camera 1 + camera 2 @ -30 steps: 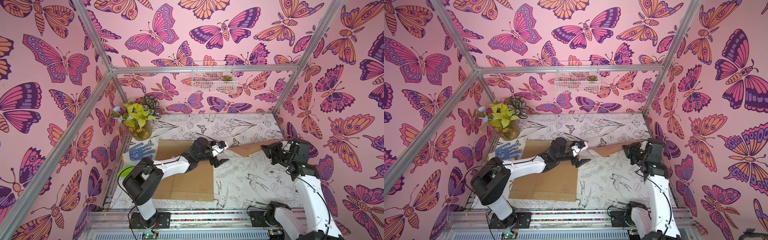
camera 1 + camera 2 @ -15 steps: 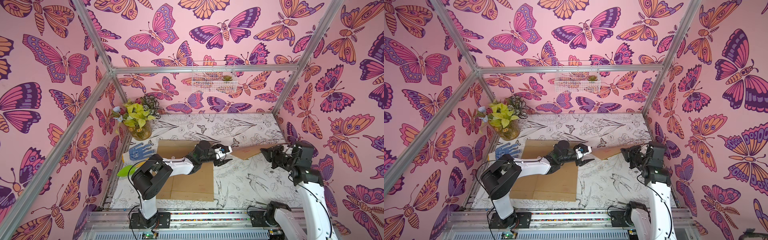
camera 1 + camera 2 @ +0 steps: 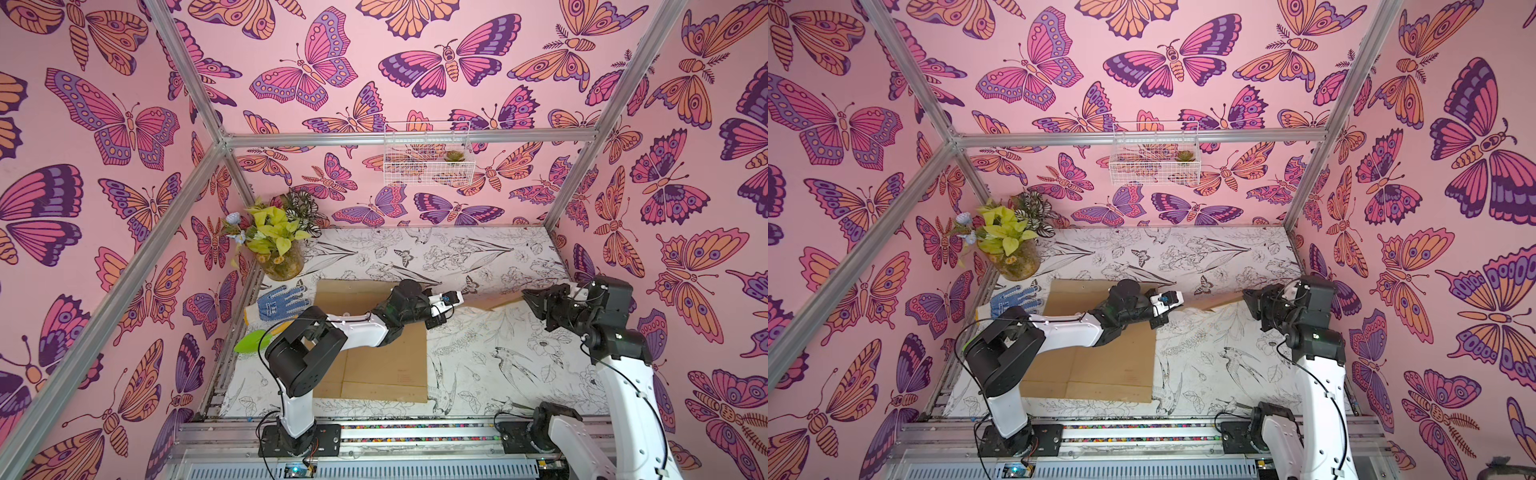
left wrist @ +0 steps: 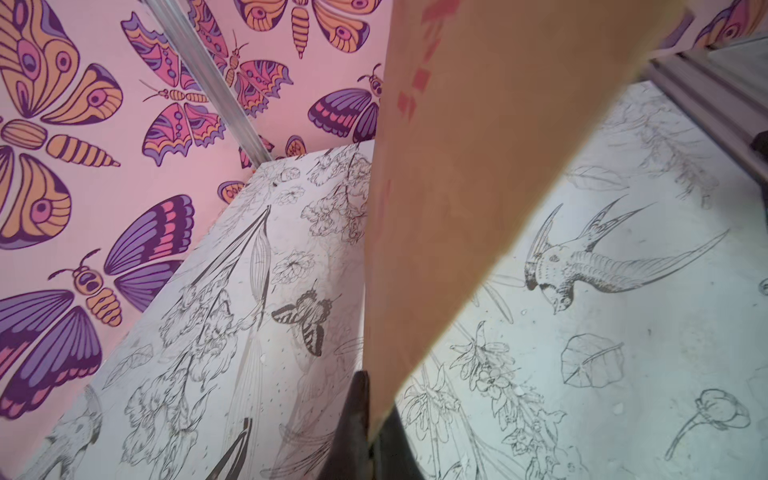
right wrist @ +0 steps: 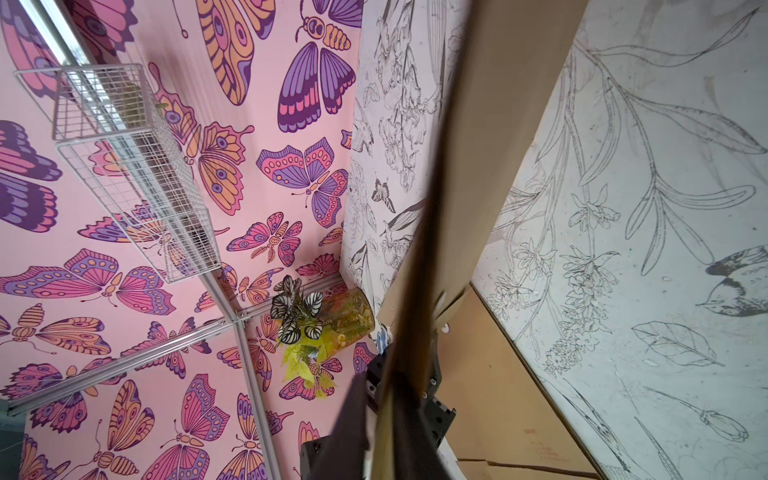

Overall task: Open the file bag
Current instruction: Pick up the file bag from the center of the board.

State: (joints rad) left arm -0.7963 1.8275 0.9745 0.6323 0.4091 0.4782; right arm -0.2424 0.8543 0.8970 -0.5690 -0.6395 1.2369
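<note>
The file bag (image 3: 490,301) (image 3: 1212,302) is a flat brown paper envelope held off the table between my two arms. My left gripper (image 3: 455,298) (image 3: 1179,300) is shut on its left end. In the left wrist view the dark fingers (image 4: 355,415) pinch the bag's corner, and the file bag (image 4: 478,166) stretches away over the table. My right gripper (image 3: 528,297) (image 3: 1248,297) sits at the bag's right end. In the right wrist view the file bag (image 5: 490,166) runs edge-on between that gripper's (image 5: 376,399) slightly parted jaws, with a thin gap beside one finger (image 5: 349,428).
A large flat cardboard sheet (image 3: 374,365) lies on the table under my left arm. A blue-dotted glove (image 3: 278,303) and a green object (image 3: 251,341) lie by the left wall. A flower vase (image 3: 282,257) stands in the back left corner. A wire basket (image 3: 428,153) hangs on the back wall.
My left gripper reached the bag's left end and closed on it. The right gripper's jaws have loosened from their tight pinch, and the right arm shifted slightly.
</note>
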